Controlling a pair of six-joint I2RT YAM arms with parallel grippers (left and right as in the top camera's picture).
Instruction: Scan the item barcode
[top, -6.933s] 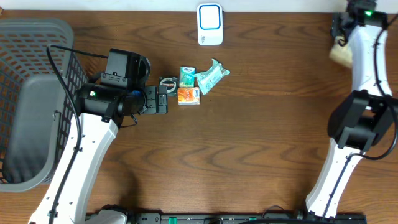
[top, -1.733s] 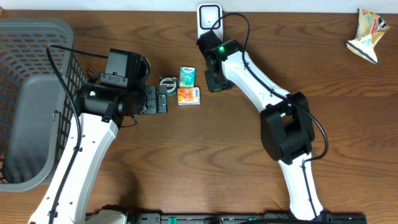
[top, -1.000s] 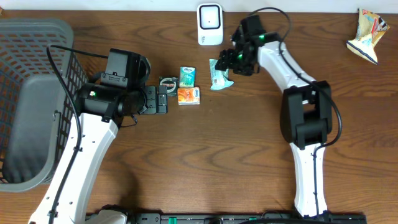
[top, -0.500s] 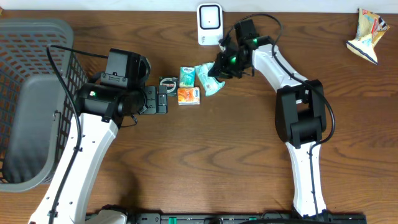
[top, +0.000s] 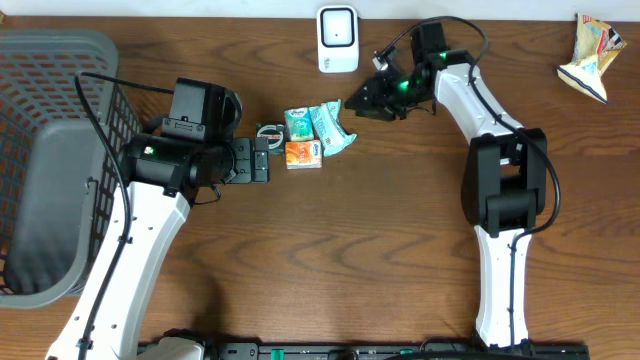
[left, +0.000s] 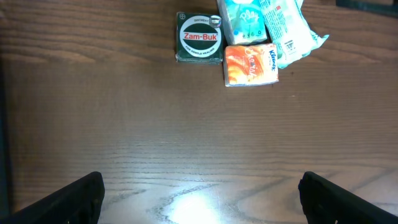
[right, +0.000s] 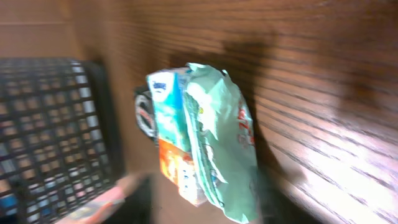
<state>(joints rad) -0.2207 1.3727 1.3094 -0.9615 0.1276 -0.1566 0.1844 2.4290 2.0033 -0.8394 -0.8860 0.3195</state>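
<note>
**Packet lies in the huddle, scanner waits at the far edge**

At the far left a grey basket (top: 60, 150) hangs over the edge of the desk (top: 400, 250). Just right of it the left claw (top: 260, 160) hovers high with its jaws spread wide and nothing between them.

Next comes a tight cluster. There is a square Zam-Buk box (left: 199, 39), a green pack (top: 298, 122) beside it, and an orange pack (left: 250, 64) on the near side. The teal packet (top: 330, 128), which I take to be the item to scan, is pressed against both packs.

The white scanner (top: 338, 38) lies flat beyond them at the far edge. The right claw (top: 362, 100) sits just right of the packet and appears to be off it. Its jaws stand partly open, though its own camera view is smeared. A crumpled snack bag (top: 590, 55) lies alone at the far right.

The crowding is the worry. A grab at the packet could catch the green pack too, or shove the whole cluster toward the box. The film looks soft, so a hard pinch may crease it and spoil the barcode, and I cannot see which face carries that barcode. A swing toward the scanner with a poor hold could drop the packet or knock the scanner.
</note>
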